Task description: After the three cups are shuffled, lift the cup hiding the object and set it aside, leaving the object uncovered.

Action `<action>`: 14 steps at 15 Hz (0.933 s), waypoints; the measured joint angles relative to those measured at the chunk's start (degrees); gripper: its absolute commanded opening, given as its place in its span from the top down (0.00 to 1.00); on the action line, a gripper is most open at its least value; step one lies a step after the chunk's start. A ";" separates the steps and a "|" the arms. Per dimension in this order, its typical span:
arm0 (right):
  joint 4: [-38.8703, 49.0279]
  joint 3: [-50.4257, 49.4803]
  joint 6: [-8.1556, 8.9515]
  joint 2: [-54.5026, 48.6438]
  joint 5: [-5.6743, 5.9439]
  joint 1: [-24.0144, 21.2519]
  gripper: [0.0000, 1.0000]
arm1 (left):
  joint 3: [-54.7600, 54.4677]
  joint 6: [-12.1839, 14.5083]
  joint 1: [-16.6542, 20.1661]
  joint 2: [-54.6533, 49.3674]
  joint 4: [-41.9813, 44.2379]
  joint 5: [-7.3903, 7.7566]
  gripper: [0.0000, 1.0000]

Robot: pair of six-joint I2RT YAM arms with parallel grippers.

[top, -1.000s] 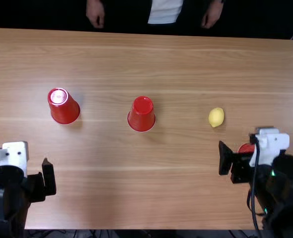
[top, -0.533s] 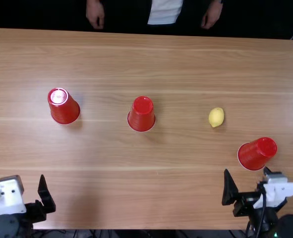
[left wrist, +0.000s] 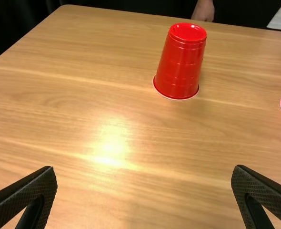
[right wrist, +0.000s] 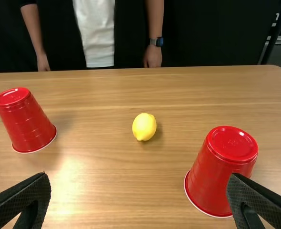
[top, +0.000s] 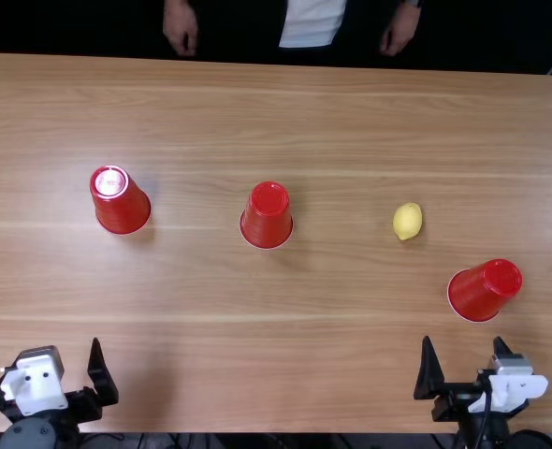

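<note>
The lemon [top: 407,222] lies bare on the bench [top: 351,112]. Its long way runs near to far, a bit slanted. The right cup [top: 484,289] stands mouth down, near the lemon, to its right and closer to the arms. The middle cup [top: 267,216] and the left cup [top: 119,200] stand mouth down, left of the lemon. A second ago the right claw [right wrist: 140,202] was at the right cup. Now it and the left claw [left wrist: 143,200] are pulled back, both wide open. From the right wrist, the lemon's nub points toward the claw.
</note>
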 measured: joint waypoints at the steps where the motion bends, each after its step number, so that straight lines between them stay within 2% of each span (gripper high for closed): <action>1: 0.42 -0.42 -0.02 0.00 0.00 0.00 0.00 | -1.25 -0.02 0.00 0.00 2.16 0.04 0.00; 3: 5.68 -2.29 -0.02 0.00 -0.02 -0.02 0.00 | -5.73 0.15 -0.09 0.00 11.76 0.07 0.00; 4: 11.98 -4.04 -0.13 -0.02 -0.02 0.00 0.00 | -8.48 0.52 -0.13 0.00 19.54 0.07 0.00; 6: 25.46 -8.94 -0.20 0.00 -0.04 -0.02 0.00 | -14.27 2.64 -0.13 0.00 31.85 0.52 0.00; 7: 31.74 -12.09 -0.22 0.00 -0.04 0.00 0.00 | -17.53 4.52 -0.13 0.00 35.23 1.62 0.00; 9: 40.52 -18.49 -0.22 -0.02 -0.04 0.00 0.00 | -21.05 7.28 -0.13 0.11 37.35 4.57 0.00; 11: 44.22 -23.30 -0.22 0.00 -0.04 0.00 0.00 | -21.42 8.37 -0.13 0.00 38.03 5.70 0.00; 14: 42.71 -25.07 -0.20 0.00 -0.02 0.00 0.00 | -21.77 8.87 -0.13 0.00 38.95 6.51 0.00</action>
